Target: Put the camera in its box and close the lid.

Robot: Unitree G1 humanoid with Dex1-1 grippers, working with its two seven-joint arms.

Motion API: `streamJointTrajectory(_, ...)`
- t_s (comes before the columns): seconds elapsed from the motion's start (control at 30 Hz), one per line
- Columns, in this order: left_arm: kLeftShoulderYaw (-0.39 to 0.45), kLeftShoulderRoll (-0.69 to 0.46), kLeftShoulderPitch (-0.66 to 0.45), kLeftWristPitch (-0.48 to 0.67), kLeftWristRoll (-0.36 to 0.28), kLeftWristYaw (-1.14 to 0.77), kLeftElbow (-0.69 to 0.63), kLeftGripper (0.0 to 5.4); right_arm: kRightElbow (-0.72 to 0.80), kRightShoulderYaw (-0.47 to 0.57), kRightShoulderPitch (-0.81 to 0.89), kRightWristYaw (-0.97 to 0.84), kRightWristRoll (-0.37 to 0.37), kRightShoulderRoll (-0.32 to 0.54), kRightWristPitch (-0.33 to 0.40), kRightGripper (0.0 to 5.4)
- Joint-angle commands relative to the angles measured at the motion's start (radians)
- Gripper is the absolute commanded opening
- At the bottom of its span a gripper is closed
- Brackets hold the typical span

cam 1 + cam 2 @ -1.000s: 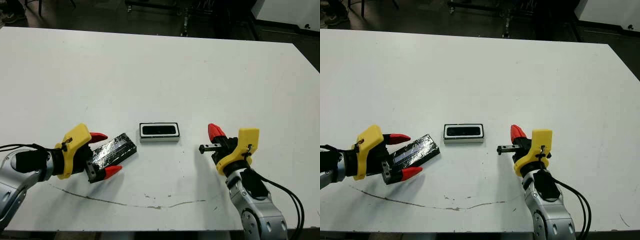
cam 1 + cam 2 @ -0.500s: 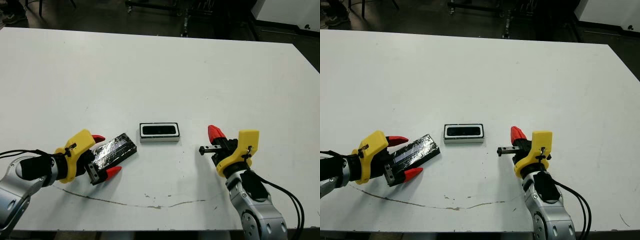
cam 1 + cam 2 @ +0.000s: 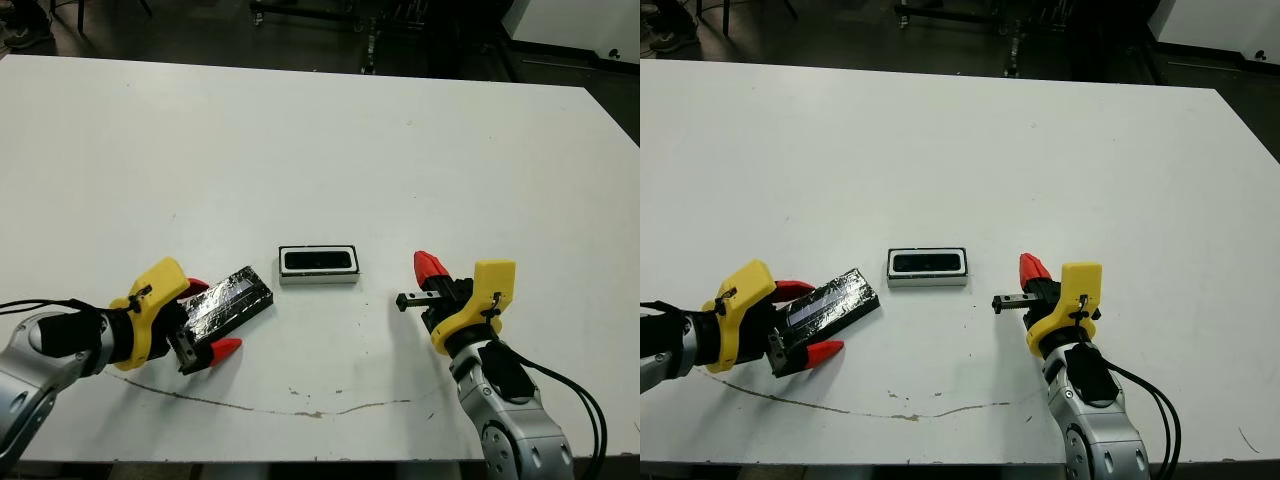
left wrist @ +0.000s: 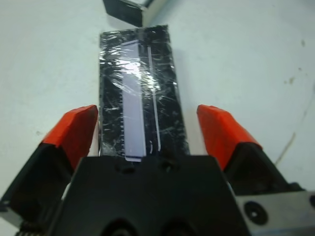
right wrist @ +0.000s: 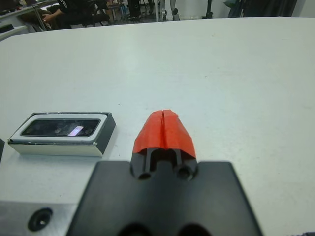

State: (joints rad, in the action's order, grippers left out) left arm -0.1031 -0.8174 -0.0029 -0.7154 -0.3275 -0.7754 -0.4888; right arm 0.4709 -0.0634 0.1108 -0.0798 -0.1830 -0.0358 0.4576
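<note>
You are looking down on a white surface [image 3: 320, 150] that is filling most of the head view. Just below the centre of the frame, the box [image 3: 319, 265] is lying flat with its long side running left to right, and the camera [image 3: 319, 261] is sitting inside it as a dark bar framed by the white rim. To the lower left of the box, and just apart from it, the lid [image 3: 228, 301] is lying on the surface at a slant, its shiny, streaky top facing up. Your left gripper [image 3: 201, 318] is reaching in from the lower left with its red-tipped fingers [image 4: 75, 129] spread wide, one on each long side of the lid's near end; in the left wrist view a narrow gap is showing between the lid and the finger on the right of that picture, while contact on the other side cannot be told. Your right gripper [image 3: 425, 268] is resting in the lower right of the frame, well apart from the lid and to the right of the box, its two red tips pressed together on nothing. A thin dark scuff line [image 3: 250, 400] is running across the surface near the bottom edge.
</note>
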Motion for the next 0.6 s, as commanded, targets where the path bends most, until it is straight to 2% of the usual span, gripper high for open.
streamJointTrajectory(0.03, -0.024, -0.052, 0.0, 0.026, 0.026, -0.05, 0.012, 4.26, -0.007, 0.002, 0.009, 0.008, 0.007, 0.009, -0.004, 0.0)
streamJointTrajectory(0.17, -0.036, -0.089, -0.013, 0.091, 0.043, -0.12, 0.04, 3.64, -0.006, 0.002, 0.009, 0.01, 0.004, 0.007, 0.003, 0.0)
streamJointTrajectory(0.27, -0.04, -0.106, -0.025, 0.092, 0.048, -0.143, 0.047, 3.23, -0.004, 0.0, 0.01, 0.011, 0.005, 0.007, 0.004, 0.0)
streamJointTrajectory(0.6, -0.011, -0.07, -0.022, 0.086, 0.034, -0.122, 0.06, 3.18, -0.005, -0.001, 0.011, 0.009, 0.001, 0.008, 0.007, 0.0)
